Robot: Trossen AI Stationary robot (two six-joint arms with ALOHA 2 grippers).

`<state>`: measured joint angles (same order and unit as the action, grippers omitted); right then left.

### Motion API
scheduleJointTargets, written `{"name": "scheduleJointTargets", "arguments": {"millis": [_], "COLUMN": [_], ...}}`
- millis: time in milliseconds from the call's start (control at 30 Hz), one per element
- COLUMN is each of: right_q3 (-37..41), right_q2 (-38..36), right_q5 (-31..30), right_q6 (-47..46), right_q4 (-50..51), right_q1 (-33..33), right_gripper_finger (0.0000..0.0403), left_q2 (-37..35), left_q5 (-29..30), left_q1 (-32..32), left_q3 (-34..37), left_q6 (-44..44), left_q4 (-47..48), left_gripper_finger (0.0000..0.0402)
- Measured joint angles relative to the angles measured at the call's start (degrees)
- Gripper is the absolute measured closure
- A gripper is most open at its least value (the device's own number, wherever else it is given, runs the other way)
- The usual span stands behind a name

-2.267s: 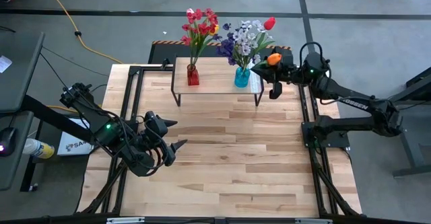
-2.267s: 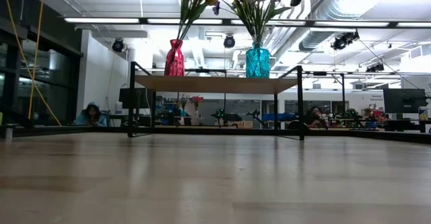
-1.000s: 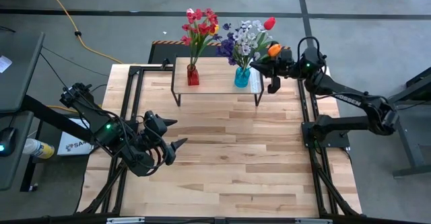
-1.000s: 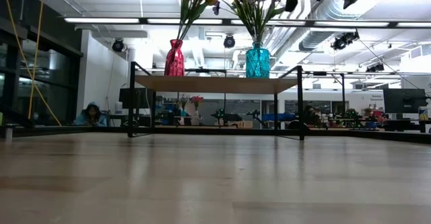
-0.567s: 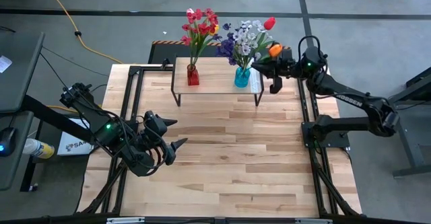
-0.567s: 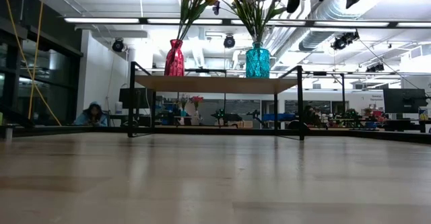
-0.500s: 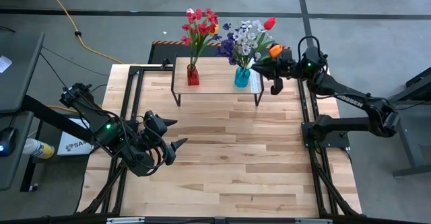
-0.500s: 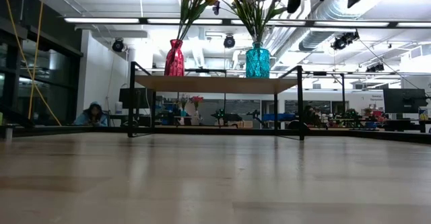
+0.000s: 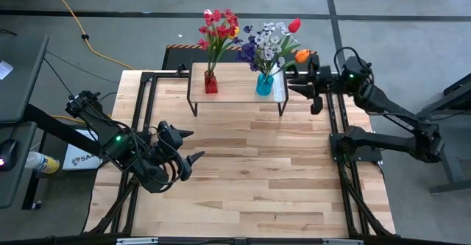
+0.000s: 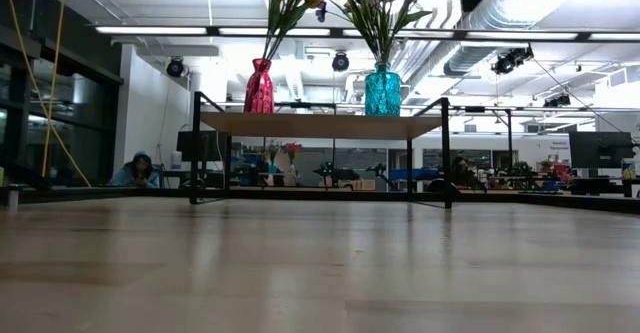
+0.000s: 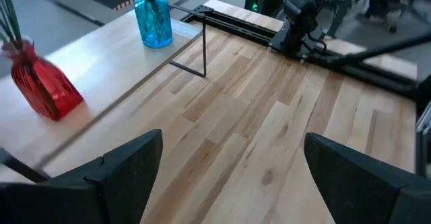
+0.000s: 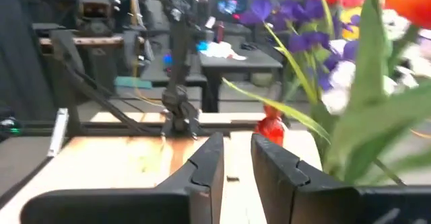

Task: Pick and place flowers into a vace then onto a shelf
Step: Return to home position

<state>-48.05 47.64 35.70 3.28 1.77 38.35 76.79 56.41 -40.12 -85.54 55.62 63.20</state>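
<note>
The shelf (image 9: 235, 89) stands at the table's far middle on thin black legs. On it are a red vase (image 9: 211, 82) with red flowers (image 9: 218, 26) and a blue vase (image 9: 264, 84) with purple and whitish sprays (image 9: 263, 45), a red tulip (image 9: 294, 26) and an orange tulip (image 9: 301, 55). My right gripper (image 9: 296, 81) is just right of the blue vase, level, pointing toward the flowers. In the right wrist view its fingers (image 12: 236, 163) stand a narrow gap apart with nothing between them. My left gripper (image 9: 193, 146) waits wide open over the near left of the table (image 11: 232, 183).
Black frame rails (image 9: 335, 120) run along the table's left and right sides. The wooden tabletop (image 9: 250, 171) stretches bare in front of the shelf. In the low view, a person (image 10: 135, 170) sits in the room beyond the table.
My right gripper has drawn back toward the table's right edge, away from the blue vase. The orange tulip has shifted a little toward the far side and now stands free in the blue vase.
</note>
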Motion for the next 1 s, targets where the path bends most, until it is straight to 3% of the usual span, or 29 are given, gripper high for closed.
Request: {"name": "scheduleJointTargets", "arguments": {"millis": [200, 467, 600, 800, 1000], "right_q3": [0.00, 0.00, 0.00, 0.26, 0.26], "right_q2": [-8.17, -18.11, -22.62, -28.51, -32.64], "right_q5": [-7.30, -8.31, -8.33, -8.79, -10.47], "right_q6": [0.46, -1.81, -3.66, -6.11, -8.50], "right_q4": [10.61, 20.25, 23.65, 28.75, 32.08], "right_q1": [0.00, 0.00, 0.00, 0.00, 0.00], "right_gripper_finger": [0.0352, 0.0396, 0.0398, 0.0401, 0.0400], "left_q2": [0.00, -0.09, -0.09, -0.15, -0.15], "left_q5": [0.49, 4.49, 4.63, 8.18, 8.36], "left_q1": [0.00, 0.00, 0.00, 0.00, 0.00], "left_q3": [0.00, 0.00, 0.00, 1.22, 8.80], "left_q6": [-3.05, 12.57, 16.84, 19.01, 26.37], "left_q4": [2.00, 13.72, 17.49, 17.15, 12.67], "left_gripper_finger": [0.0009, 0.0009, 0.0009, 0.0009, 0.0009]}}
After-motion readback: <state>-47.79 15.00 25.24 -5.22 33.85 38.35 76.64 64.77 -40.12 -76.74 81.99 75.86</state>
